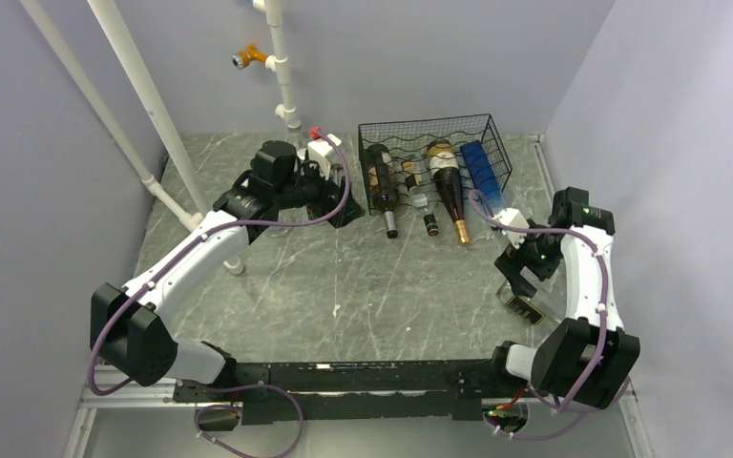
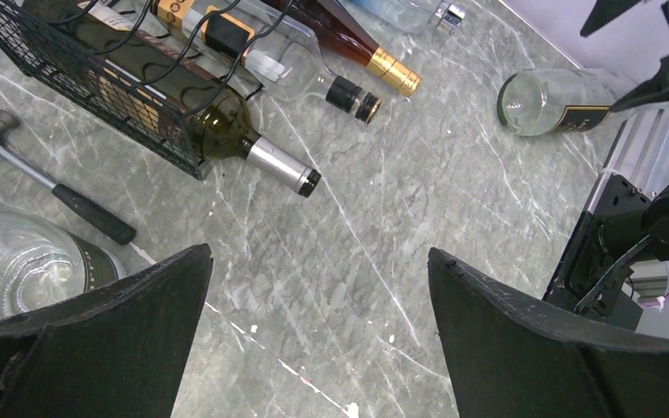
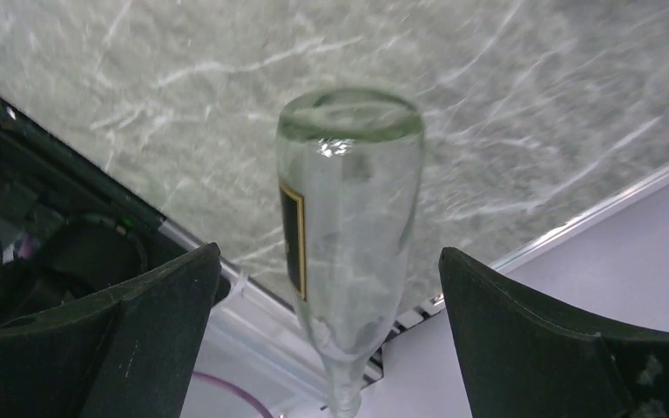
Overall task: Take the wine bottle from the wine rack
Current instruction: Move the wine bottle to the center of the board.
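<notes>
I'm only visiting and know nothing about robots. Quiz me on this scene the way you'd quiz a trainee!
1. True or false: the right hand is clamped shut on the clear wine bottle.
2. Fill in: the tool lying beside the wine rack is a ____.
3. How is the clear wine bottle placed? A) upright inside the rack; B) lying on its side on the table; C) hanging in the air.

Key: 1 false, its fingers stand wide apart on either side of the bottle; 2 hammer; 3 B.
</notes>
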Robot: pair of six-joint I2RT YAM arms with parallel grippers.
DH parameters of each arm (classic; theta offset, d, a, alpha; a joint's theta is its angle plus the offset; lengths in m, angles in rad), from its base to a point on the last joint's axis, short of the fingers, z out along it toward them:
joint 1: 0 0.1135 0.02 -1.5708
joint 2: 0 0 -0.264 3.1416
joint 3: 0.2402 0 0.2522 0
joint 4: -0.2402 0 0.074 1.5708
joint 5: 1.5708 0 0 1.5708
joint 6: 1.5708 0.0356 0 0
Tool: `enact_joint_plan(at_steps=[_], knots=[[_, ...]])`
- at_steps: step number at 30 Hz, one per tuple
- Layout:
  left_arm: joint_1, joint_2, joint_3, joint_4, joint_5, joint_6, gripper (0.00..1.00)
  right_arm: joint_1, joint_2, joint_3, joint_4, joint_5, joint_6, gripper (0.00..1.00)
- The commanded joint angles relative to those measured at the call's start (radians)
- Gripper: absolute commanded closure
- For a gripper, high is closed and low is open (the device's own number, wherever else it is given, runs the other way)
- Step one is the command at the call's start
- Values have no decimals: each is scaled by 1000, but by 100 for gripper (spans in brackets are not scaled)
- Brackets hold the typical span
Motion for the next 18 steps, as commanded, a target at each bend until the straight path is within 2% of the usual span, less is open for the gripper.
enact_joint_plan(at_steps=[1,6,13,18], knots=[[-5,-36,34,12,-1,12,1,-12,-40,-72,-59,103,-144,0],[-6,-38,35,12,0,13,0,-20,-33,-171,13,169,-177,0],[-7,-44,35,4,-10,21,1,-24,-21,-283,142,148,-278,5],[-6,-46,36,1,-16,25,0,-10,-8,-277,106,0,-351,22]])
